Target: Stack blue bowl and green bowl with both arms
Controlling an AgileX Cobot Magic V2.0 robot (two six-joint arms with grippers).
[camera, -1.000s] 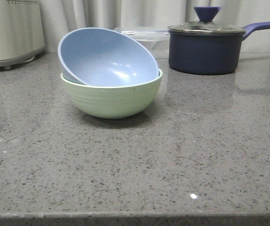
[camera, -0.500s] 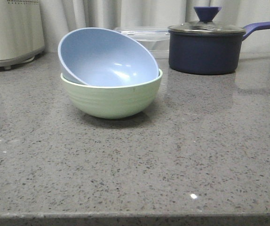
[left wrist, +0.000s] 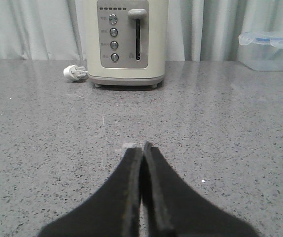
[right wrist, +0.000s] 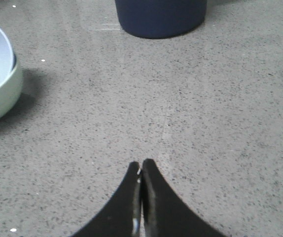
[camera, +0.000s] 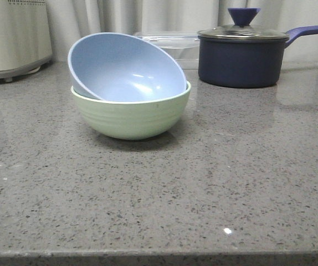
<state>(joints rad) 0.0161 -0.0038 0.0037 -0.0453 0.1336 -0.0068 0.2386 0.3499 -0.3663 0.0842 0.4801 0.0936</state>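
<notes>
Blue bowl (camera: 127, 69) sits tilted inside green bowl (camera: 131, 113); saucepan (camera: 241, 55) at 2 o'clock. Left gripper (left wrist: 142, 148) and right gripper (right wrist: 141, 165) both closed, empty.

Front cam: low, near counter edge, faces fwd. L wrist faces toaster (left wrist: 125, 42). R wrist looks down at counter; shares green bowl (right wrist: 1, 94) w/ front.

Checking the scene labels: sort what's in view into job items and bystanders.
Job items: blue bowl, resting tilted inside the green bowl; left gripper and right gripper, both shut and empty.

Bystanders: navy lidded saucepan, clear plastic container, cream toaster, white plug.
</notes>
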